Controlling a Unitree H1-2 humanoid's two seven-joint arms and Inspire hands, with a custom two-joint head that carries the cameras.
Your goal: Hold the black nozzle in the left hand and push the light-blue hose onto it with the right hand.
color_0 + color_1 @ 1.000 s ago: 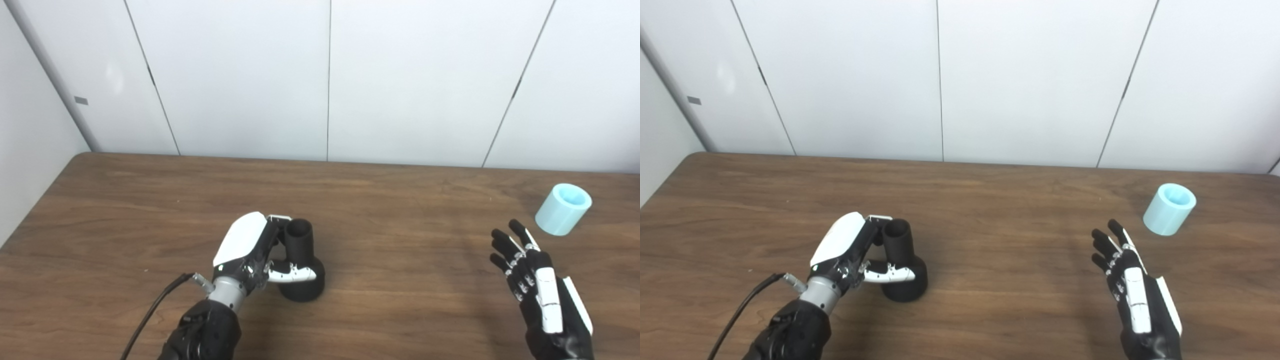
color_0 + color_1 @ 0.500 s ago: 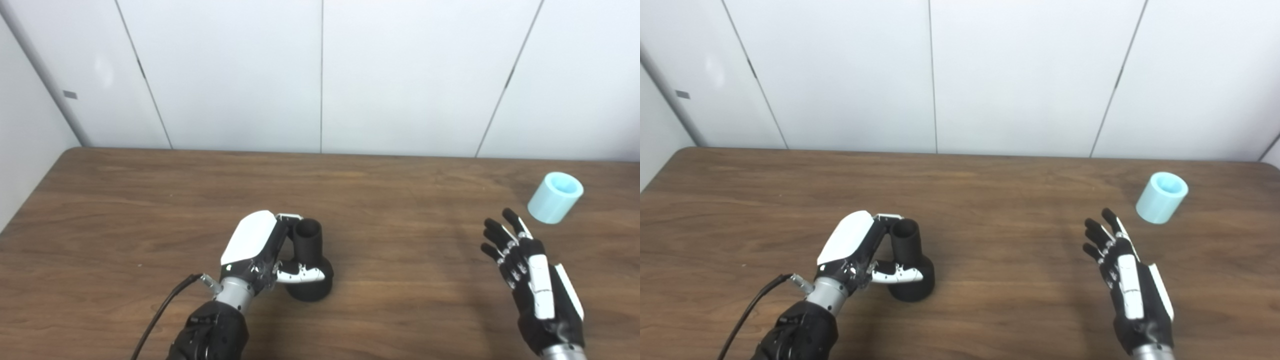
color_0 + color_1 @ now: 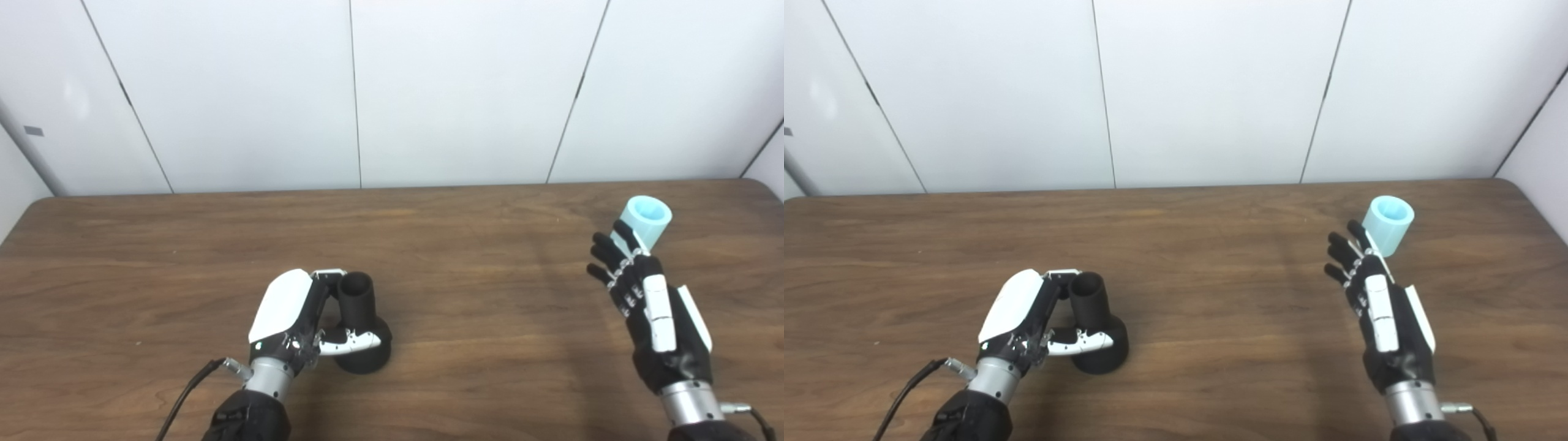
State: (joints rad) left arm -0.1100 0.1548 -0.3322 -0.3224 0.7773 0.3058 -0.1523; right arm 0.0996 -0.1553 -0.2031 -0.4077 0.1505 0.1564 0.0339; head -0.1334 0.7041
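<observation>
Nozzle: the black nozzle (image 3: 361, 327) stands on the wooden table (image 3: 465, 257), left of centre, wide round base down and narrow open neck pointing up, leaning slightly
Left hand: the left hand (image 3: 294, 318) is wrapped around the nozzle, fingers behind the neck and thumb lying across the front of the base; it looks like a closed hold, though the base seems to rest on the table
Hose: the light-blue hose (image 3: 1389, 224) is a short, thick-walled tube piece near the far right of the table, tilted with its open mouth facing up and toward the cameras, well apart from the nozzle
Right hand: the right hand (image 3: 1375, 306) is empty, fingers stretched and spread, fingertips (image 3: 1340, 239) just beside the hose on its near left side; whether they touch it I cannot tell
Handling, my guess: the hose piece looks light and fairly stiff, with a smooth skin that could slip or roll away if nudged on its side
Where to hold: around the middle of its outer wall, thumb on one side and fingers opposite, keeping the open mouth free for the nozzle neck
Nozzle feel: probably rigid plastic, steady on its broad base
Risk: pushing the hose off before the fingers close
</observation>
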